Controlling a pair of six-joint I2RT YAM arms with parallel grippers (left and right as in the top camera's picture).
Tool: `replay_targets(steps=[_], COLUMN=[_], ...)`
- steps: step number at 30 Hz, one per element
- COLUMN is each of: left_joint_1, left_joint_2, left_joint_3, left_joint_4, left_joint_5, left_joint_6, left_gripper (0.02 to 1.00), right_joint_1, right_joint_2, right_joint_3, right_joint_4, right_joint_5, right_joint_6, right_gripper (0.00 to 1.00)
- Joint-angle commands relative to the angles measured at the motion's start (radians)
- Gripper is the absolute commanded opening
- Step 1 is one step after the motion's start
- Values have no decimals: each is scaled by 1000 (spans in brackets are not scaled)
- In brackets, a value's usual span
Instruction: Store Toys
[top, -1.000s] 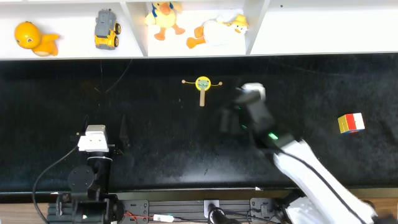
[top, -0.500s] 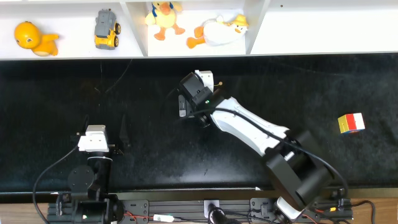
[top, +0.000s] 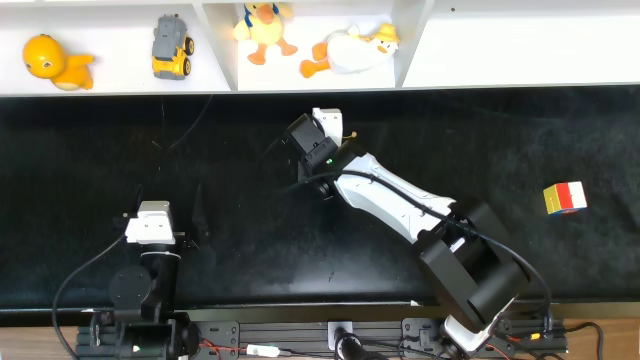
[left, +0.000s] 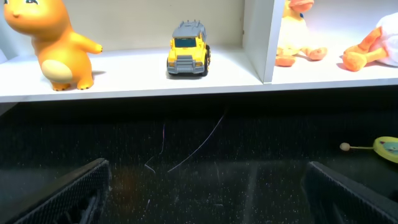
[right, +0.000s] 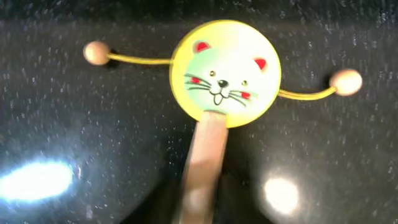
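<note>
Since a second ago the right arm has swung leftward from right of centre across the desk (top: 230, 240), and its right gripper (top: 318, 150) now hangs over the rattle drum (right: 225, 73), barely changed from half a second ago.

At the near left, the left gripper (left: 206, 168) sits parked above the desk with its fingers spread and nothing between them, facing the shelf (left: 143, 87) where an orange figure (left: 53, 43) and a yellow truck (left: 188, 46) stand.

In the middle, the rattle drum lies flat on the desk just short of the shelf, its cat face up, its wooden handle (right: 202, 162) pointing toward the near edge and its two beads (right: 94, 53) splayed out on their cords. The right gripper is closing.

The pick probably goes best with a straight descent, closing across the handle just below the drum head, clear of both cords so the beads hang free on the lift.

Far to the right, a colour cube (top: 564, 197) waits on the desk, well apart.
</note>
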Motion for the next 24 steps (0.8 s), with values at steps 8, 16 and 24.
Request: replay_targets(steps=[8,16,24], left_joint_1=[-9,-9,-9], left_joint_2=[-10,-10,-10], left_joint_3=[0,0,0], left_joint_4=[-3,-3,-3], left_joint_5=[13,13,13], left_joint_6=[-4,-4,-4], left_gripper=[998,998,998], right_joint_1=[13,-138,-515], right_joint_2=[-140,-707,-1009], right_joint_3=[-123,-589,-597], right_joint_4=[-30,66,-103], right_joint_5=[8,9,-27], right_joint_6=[32,85,-195], right_gripper=[45,45,45])
